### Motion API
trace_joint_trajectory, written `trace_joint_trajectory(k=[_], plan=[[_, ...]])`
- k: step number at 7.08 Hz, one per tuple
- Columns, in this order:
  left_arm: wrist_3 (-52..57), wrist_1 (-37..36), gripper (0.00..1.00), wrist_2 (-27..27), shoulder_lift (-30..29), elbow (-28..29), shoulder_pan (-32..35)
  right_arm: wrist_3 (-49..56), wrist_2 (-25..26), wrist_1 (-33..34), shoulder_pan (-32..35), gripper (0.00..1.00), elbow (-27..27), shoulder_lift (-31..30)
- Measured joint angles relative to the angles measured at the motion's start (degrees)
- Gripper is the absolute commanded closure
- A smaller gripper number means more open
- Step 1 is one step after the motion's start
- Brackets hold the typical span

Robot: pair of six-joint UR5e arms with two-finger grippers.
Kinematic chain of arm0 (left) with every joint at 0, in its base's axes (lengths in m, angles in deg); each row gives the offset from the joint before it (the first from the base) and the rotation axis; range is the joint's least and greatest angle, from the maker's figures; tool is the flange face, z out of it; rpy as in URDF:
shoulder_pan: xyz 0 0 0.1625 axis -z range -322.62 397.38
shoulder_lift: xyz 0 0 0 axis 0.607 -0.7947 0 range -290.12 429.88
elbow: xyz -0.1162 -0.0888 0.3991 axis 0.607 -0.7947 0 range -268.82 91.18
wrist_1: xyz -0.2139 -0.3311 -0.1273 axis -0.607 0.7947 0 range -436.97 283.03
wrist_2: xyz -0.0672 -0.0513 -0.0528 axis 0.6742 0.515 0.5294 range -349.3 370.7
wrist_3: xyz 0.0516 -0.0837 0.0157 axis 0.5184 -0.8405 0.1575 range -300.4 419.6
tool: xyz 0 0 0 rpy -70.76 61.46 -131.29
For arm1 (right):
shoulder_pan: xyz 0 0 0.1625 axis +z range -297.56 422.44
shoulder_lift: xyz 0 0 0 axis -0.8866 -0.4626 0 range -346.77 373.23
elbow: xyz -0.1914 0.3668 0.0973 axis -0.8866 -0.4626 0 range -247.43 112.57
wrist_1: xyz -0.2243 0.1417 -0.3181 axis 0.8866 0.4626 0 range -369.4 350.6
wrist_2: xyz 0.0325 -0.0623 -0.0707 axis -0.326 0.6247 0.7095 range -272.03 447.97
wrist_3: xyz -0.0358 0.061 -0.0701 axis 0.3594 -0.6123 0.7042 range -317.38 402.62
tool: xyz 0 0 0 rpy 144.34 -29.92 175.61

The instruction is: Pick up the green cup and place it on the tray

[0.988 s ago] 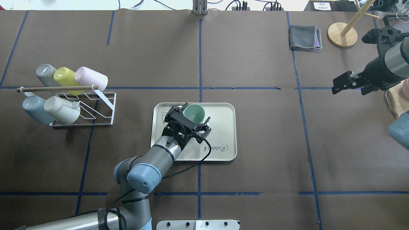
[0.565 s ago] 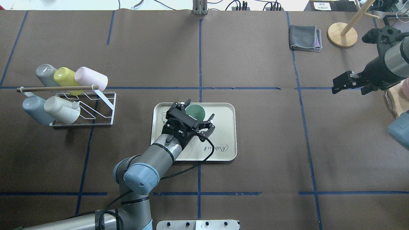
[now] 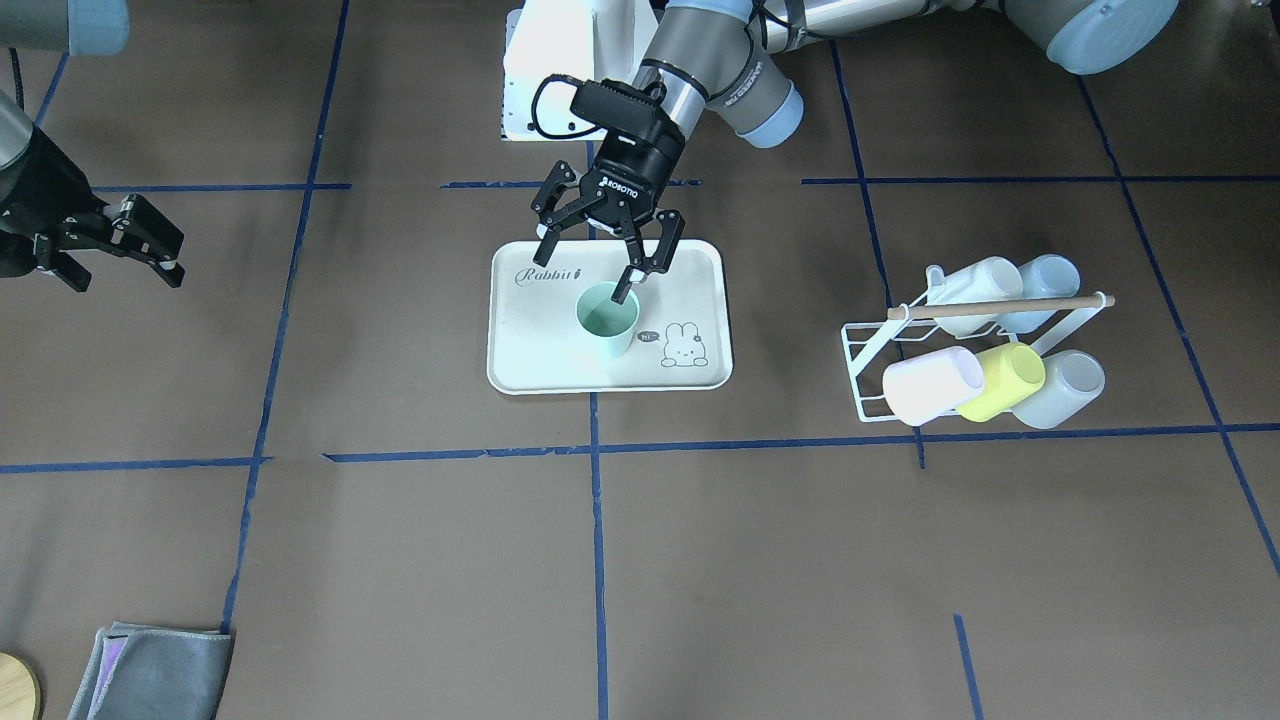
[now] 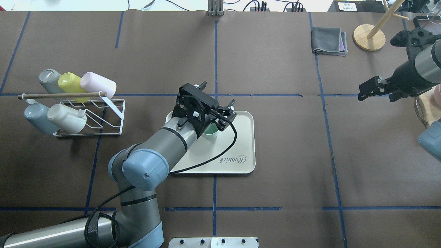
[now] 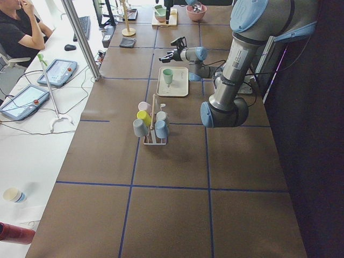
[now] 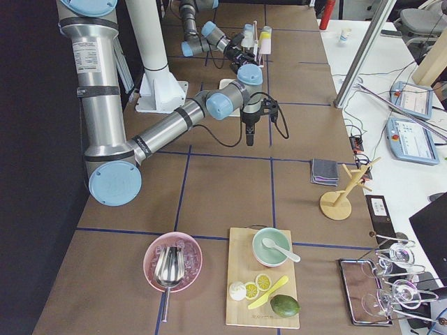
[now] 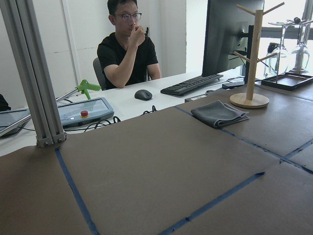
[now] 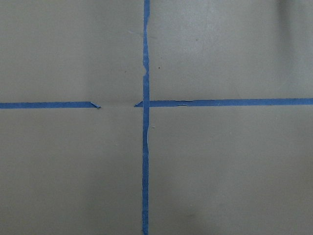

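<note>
Green cup, the small pale mint plastic tumbler (image 3: 607, 320), stands upright, mouth up, on the cream-white rectangular tray with the raised rim (image 3: 520, 355). It's near the middle, just beside the little bunny drawing (image 3: 683, 345) and well in from the edges, so it looks settled! Right above it hangs the left gripper (image 3: 590, 272), a black two-finger pincer spread wide with nothing between its fingers. From the front one fingertip overlaps the cup's rim, but the side view from the robot's left shows the pincer clear above it. That wide spread makes sense: both fingers stay off the cup's walls, so nothing tips it. By my reading the placing is as good as done. Over to the side, the right gripper (image 3: 150, 250) hovers above bare brown table, well apart from the tray and out of the way. Its fingers are wide apart.
</note>
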Motion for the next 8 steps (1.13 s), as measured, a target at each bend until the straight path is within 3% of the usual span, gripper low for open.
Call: trace_joint_trajectory(k=[2,4,6,8], plan=[[-0.3,-4.8,0.01,6.0,0.2,-2.8,5.1,0.2,0.1,0.0,0.1,0.0,0.0,0.0],[-1.2,-15.8,0.01,17.1,1.1,-8.6,13.2,0.4,0.1,0.0,0.3,0.0,-0.1,0.1],[-4.5,-22.8,0.01,35.8,4.8,-12.1,25.6,0.5,0.1,0.0,0.8,0.0,-0.3,0.1],[-5.1,-24.5,0.01,56.6,10.8,-10.6,40.1,0.7,0.1,0.0,1.9,0.0,-0.8,0.2]])
